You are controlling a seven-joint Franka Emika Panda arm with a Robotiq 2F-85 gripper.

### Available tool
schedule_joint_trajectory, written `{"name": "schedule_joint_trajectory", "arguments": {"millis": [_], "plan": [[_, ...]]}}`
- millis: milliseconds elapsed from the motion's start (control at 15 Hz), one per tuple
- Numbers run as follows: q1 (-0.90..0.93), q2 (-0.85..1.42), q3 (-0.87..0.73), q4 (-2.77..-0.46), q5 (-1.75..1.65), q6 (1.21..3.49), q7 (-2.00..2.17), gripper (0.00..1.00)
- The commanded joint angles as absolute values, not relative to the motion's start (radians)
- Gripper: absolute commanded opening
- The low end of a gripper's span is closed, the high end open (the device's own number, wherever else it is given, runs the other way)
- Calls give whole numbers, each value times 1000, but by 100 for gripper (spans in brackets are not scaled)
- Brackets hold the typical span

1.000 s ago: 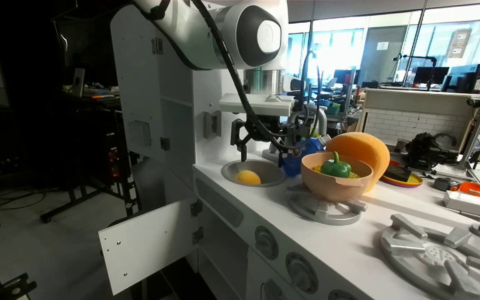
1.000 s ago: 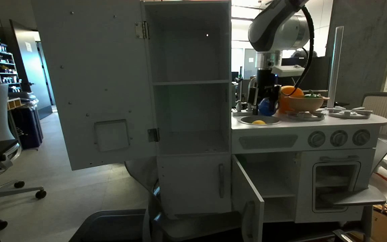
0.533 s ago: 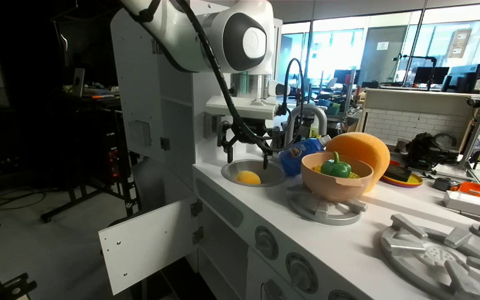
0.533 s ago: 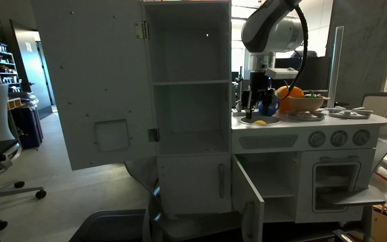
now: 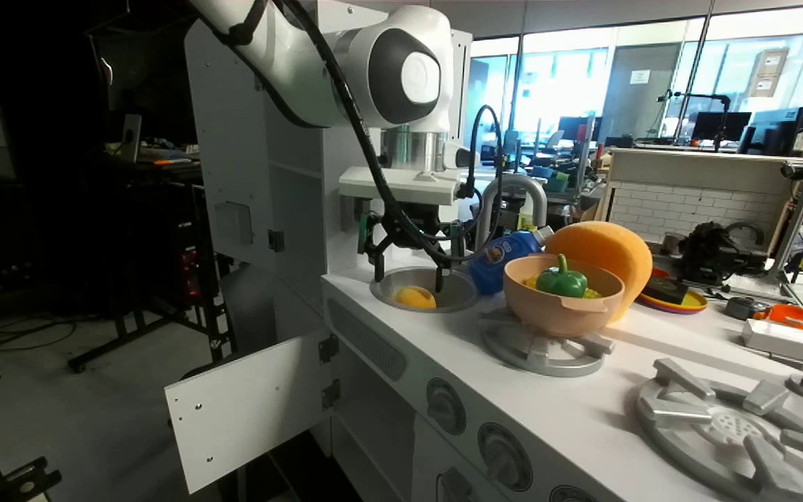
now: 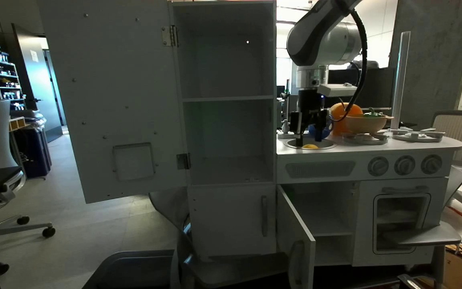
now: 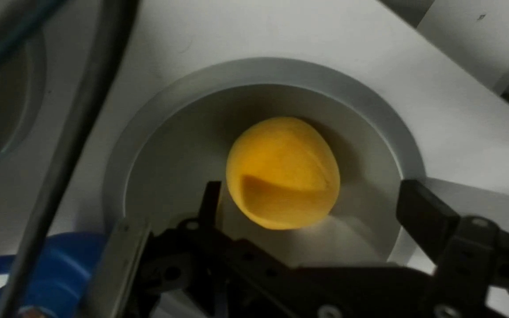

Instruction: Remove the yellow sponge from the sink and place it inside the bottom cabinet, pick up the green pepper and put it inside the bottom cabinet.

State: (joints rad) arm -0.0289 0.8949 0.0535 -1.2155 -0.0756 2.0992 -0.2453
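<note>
One sponge (image 7: 283, 173) in the sink (image 7: 272, 70)

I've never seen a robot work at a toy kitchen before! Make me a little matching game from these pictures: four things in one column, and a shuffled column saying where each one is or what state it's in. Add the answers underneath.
Things
1. yellow sponge
2. green pepper
3. bottom cabinet under the sink
4. gripper

Places and states
A. has its white door swung out
B. open wide, gripping nothing
C. lying in the round grey basin
D. in the peach-coloured bowl

Pairs: 1-C, 2-D, 3-A, 4-B
</note>
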Motion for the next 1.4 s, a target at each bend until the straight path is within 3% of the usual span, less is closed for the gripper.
{"name": "schedule_joint_trajectory", "arguments": {"millis": [0, 800, 867, 933, 1333], "plan": [[-22, 907, 33, -1175, -86, 2076, -244, 100], [-3, 980, 13, -1120, -114, 2055, -241, 100], [-2, 988, 11, -1110, -115, 2052, -241, 92], [-3, 998, 9, -1100, -116, 2053, -242, 74], [1, 1015, 2, -1057, -121, 2013, -243, 28]]}}
